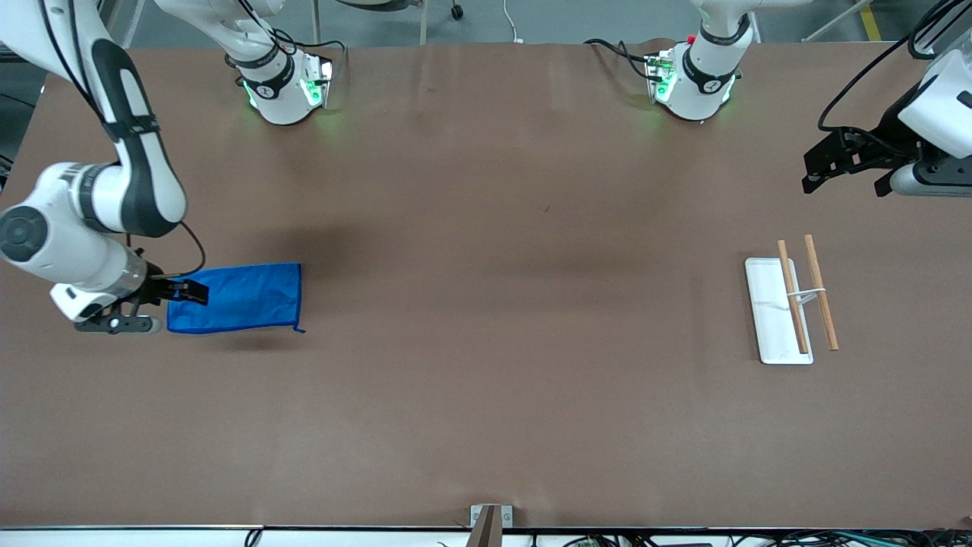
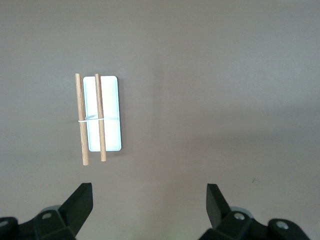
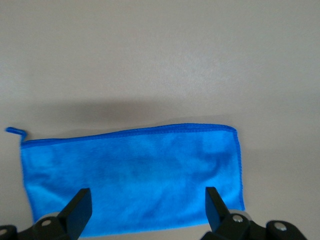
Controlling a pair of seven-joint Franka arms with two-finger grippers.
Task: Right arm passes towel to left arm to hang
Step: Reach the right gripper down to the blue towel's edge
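The right gripper [image 1: 178, 292] hangs with its fingers [image 3: 80, 207] spread wide over one short end of the towel [image 1: 239, 298], gripping nothing. The towel lies flat on the table [image 1: 486, 304] toward the right arm's end, a small hanging loop sticking out from one corner. The left gripper [image 1: 847, 178] waits above the table at the left arm's end, jaws parted and empty, near a white tray [image 1: 771, 319] with two wooden rods [image 1: 806, 296] across it.

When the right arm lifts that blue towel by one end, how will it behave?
The towel lies flat and looks like thin, fuzzy cloth, so it will probably droop limp. It likely weighs little. The open right pincer hovers over one edge; the nap should resist slipping.
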